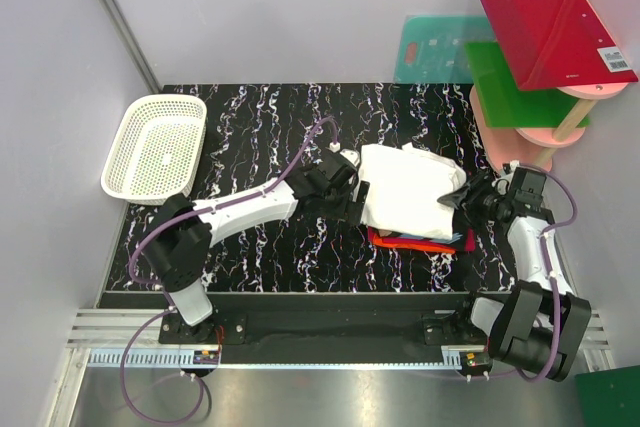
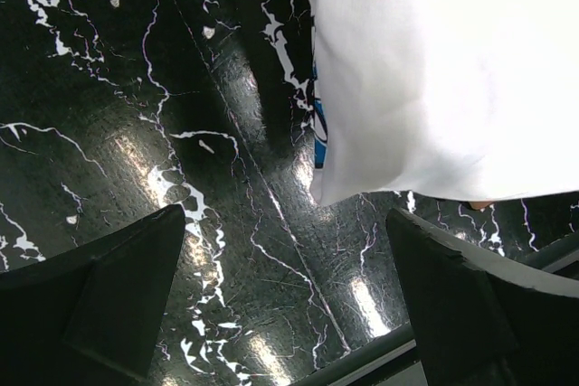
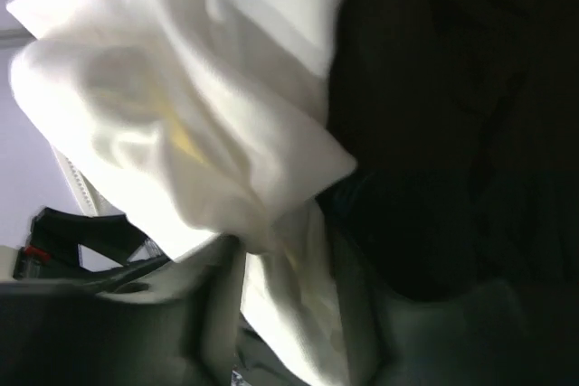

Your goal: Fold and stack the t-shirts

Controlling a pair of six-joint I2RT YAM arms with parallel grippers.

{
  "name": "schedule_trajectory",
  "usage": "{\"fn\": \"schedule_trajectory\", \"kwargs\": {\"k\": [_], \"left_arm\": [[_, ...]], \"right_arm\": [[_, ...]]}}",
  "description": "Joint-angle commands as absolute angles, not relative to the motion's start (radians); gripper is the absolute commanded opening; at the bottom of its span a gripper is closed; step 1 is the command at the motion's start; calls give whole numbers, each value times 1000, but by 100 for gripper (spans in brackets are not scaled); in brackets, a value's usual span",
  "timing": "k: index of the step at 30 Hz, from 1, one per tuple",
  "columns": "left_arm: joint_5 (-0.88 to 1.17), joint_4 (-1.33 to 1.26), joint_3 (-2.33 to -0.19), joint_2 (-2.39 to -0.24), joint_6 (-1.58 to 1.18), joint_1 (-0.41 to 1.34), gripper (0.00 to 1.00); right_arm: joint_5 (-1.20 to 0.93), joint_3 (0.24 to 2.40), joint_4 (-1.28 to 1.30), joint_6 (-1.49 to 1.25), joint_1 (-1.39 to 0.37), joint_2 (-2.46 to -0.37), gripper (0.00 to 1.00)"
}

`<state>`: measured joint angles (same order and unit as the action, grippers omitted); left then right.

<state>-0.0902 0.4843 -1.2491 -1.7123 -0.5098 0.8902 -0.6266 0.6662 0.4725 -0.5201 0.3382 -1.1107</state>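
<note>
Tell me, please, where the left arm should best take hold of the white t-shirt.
Take the white t-shirt by its loose left corner, coming low from the left: that corner lies free ahead of the open left fingers, while the right fingers hold the opposite side.

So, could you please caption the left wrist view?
Open left gripper hovers over black marbled table beside white t-shirt.
</note>
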Motion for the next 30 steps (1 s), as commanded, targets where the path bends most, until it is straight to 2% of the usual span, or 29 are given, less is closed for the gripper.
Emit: {"fn": "schedule_trajectory", "kwargs": {"k": [1,2,3,16,26,30], "left_arm": [[-90,463,-1241,-1717,-518,884,99],[-87,463,-1239,-1717,-520,882,99],[-86,463,-1238,-1717,-520,882,99],[-66,457,-1246,-1741,-531,882,99],[-64,453,-1244,-1740,-535,881,99],[-66,454,-1246,-1744,-532,881,99]], "right_arm": [[-689,655,336,-531,331,-1121,26],[-689,658,336,-535,331,-1114,7],[-689,663,334,-538,331,-1105,0],[-632,805,428,-574,331,-875,0],[-430,785,503,-532,331,-830,0],[-342,744,532,-512,331,-871,0]]}}
